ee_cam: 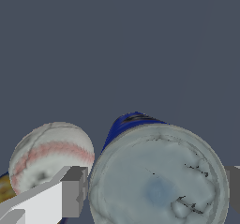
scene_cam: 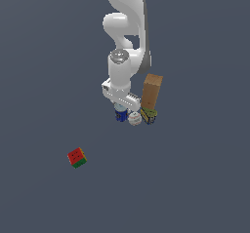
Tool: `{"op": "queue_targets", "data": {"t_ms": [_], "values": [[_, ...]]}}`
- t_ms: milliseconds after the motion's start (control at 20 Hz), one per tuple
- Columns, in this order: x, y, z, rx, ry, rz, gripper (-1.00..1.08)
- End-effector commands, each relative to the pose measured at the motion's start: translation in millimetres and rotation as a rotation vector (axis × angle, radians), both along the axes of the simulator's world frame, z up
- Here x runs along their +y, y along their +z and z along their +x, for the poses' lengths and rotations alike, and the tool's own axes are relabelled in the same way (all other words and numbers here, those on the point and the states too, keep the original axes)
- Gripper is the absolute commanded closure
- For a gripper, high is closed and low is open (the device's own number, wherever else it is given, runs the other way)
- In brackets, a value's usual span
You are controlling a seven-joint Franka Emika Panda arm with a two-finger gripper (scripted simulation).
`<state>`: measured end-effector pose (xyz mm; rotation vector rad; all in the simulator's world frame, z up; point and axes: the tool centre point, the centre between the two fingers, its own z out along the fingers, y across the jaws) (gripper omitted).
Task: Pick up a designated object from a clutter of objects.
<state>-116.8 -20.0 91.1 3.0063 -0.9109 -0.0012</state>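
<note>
The blue can (scene_cam: 121, 115) with a silver-grey lid stands upright on the floor, at the exterior view's left of the clutter. My gripper (scene_cam: 120, 111) is down over it. In the wrist view the lid (ee_cam: 157, 181) fills the gap of the gripper (ee_cam: 157, 190), with one fingertip (ee_cam: 72, 192) on each side, very close to the can's wall. The jaws stand open around the can, and the can rests on the floor. The white baseball (scene_cam: 135, 119) lies right beside the can, and it also shows in the wrist view (ee_cam: 49, 155) next to one finger.
A tall brown wooden block (scene_cam: 152, 91) stands behind the baseball. A small yellow-green tin (scene_cam: 148, 115) lies at its foot. A red-green puzzle cube (scene_cam: 77, 157) sits alone, far off toward the exterior view's lower left.
</note>
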Motion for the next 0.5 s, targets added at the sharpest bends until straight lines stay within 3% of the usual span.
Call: {"op": "queue_targets", "data": {"t_ms": [0, 250, 300, 450], "values": [[-0.2, -8.0, -0.1, -0.001, -0.001, 0.0, -0.92], [0.0, -13.8, -0.2, -0.001, -0.001, 0.0, -0.92], [0.0, -13.8, -0.2, -0.001, -0.001, 0.0, 1.08], [0.0, -13.8, -0.2, -0.001, -0.001, 0.0, 1.08]]}}
